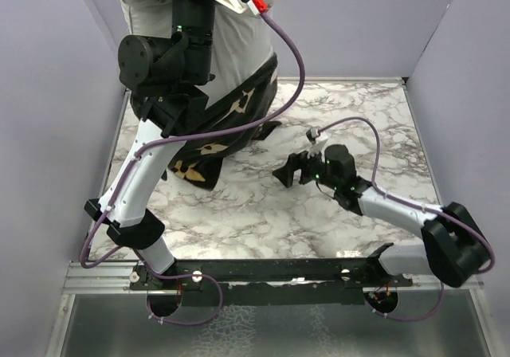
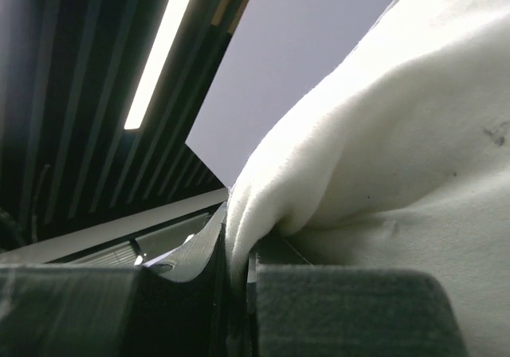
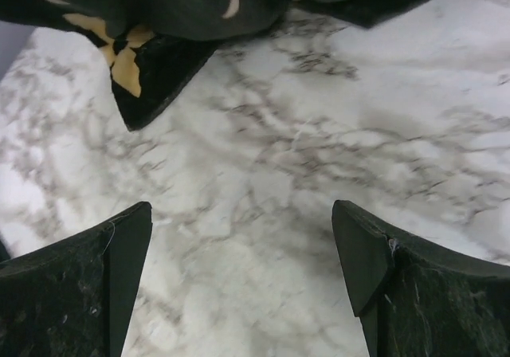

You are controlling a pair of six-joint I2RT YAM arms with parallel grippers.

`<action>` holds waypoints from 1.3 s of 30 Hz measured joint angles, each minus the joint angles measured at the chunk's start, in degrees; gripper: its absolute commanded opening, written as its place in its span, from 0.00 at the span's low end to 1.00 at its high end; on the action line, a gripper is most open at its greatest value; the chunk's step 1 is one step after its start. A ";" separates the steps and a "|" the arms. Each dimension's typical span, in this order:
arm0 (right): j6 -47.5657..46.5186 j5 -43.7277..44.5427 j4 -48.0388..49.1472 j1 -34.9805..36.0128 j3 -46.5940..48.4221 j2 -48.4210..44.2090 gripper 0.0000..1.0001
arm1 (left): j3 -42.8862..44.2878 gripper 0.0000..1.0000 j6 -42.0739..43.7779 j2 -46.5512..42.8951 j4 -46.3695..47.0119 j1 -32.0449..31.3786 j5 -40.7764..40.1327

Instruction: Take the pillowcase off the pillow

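Overhead, a marble-patterned table sits between lilac walls. The left gripper, raised at 11 o'clock, is clamped on a fold of the white pillow, whose top is cut off by the frame. Its lower end is hidden in the black flowered pillowcase, slumped on the table at 10 o'clock. The right gripper hovers spread wide over bare marble, near a pillowcase corner.

no legible text, labels, or numbers anywhere
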 measured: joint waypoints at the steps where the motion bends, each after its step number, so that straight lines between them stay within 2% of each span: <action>1: -0.42 -0.17 -0.22 -1.18 1.57 2.16 0.93 | 0.68 0.00 0.00 0.00 0.02 0.00 0.11; 5: -1.18 -3.28 -1.79 -9.40 9.64 12.24 0.93 | 1.84 0.00 0.02 -0.68 0.22 -0.02 1.05; 10: -4.66 -6.32 -0.31 -18.34 15.61 19.37 1.00 | 1.75 0.00 0.04 -1.53 -0.07 -0.02 1.79; 15: -14.99 -11.80 1.62 -18.38 18.12 21.22 0.99 | 1.46 0.00 0.50 -2.05 -0.81 -0.02 3.02; 19: -23.17 -25.07 2.40 -18.14 20.85 24.28 0.91 | 2.62 0.00 1.05 -1.86 -2.86 -0.02 3.96; 21: -25.00 -31.26 3.41 -18.14 20.81 25.83 0.84 | 3.85 0.00 1.42 -1.40 -3.34 -0.02 4.42; 22: -25.38 -33.62 4.04 -18.14 20.63 26.56 0.77 | 4.26 0.00 1.64 -1.27 -3.34 -0.02 4.63; 28: -23.06 -40.54 13.09 -18.03 16.90 29.62 0.23 | 5.25 0.00 2.43 -1.22 -3.39 -0.02 5.66; 30: -21.11 -41.53 16.57 -18.03 16.24 30.16 0.18 | 5.44 0.00 2.67 -1.14 -3.39 -0.02 5.79; 31: -20.28 -42.03 18.34 -18.03 16.06 30.36 0.20 | 5.68 0.00 2.80 -0.98 -3.41 -0.02 5.84; 32: -19.28 -42.58 20.31 -18.03 15.98 30.51 0.32 | 5.90 0.00 2.93 -0.83 -3.41 -0.02 5.90; 33: -18.67 -42.82 21.70 -18.03 15.96 30.58 0.51 | 6.10 0.00 3.06 -0.70 -3.41 -0.02 5.99; 34: -18.16 -42.80 22.67 -18.03 15.98 30.58 0.64 | 6.27 0.00 3.13 -0.61 -3.48 -0.02 6.03; 37: -17.99 -39.19 23.74 -18.03 16.02 30.58 0.85 | 6.64 0.00 3.32 -0.42 -3.56 -0.02 6.27; 39: -18.03 -37.35 23.50 -18.01 16.04 30.58 0.89 | 6.73 0.00 3.54 -0.44 -3.65 -0.02 6.49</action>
